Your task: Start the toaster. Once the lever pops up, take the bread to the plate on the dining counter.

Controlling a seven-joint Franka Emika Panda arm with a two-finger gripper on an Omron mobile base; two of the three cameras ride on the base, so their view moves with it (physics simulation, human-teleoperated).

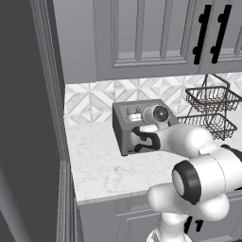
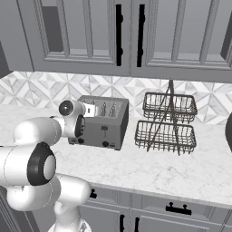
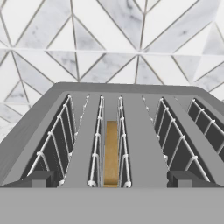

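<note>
No legible text, labels, brands or numbers in any view. The toaster (image 2: pixel 103 122) face carries no readable markings.

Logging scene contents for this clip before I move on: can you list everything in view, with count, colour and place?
toaster: one, grey metal, four slots, on the marble worktop near the backsplash.
bread: one golden-brown slice, standing low in the second slot from the left in the hand view.
wire basket rack: one, dark, two tiers, on the worktop to the toaster's right.
worktop: one, white marble with grey veins.
backsplash: one, white and grey geometric tiles, behind the toaster.
upper cabinets: grey, black handles, above the worktop.
lower cabinets: grey, black handles, below the worktop.
gripper: one, dark fingertips apart, over the toaster's front edge.
</note>
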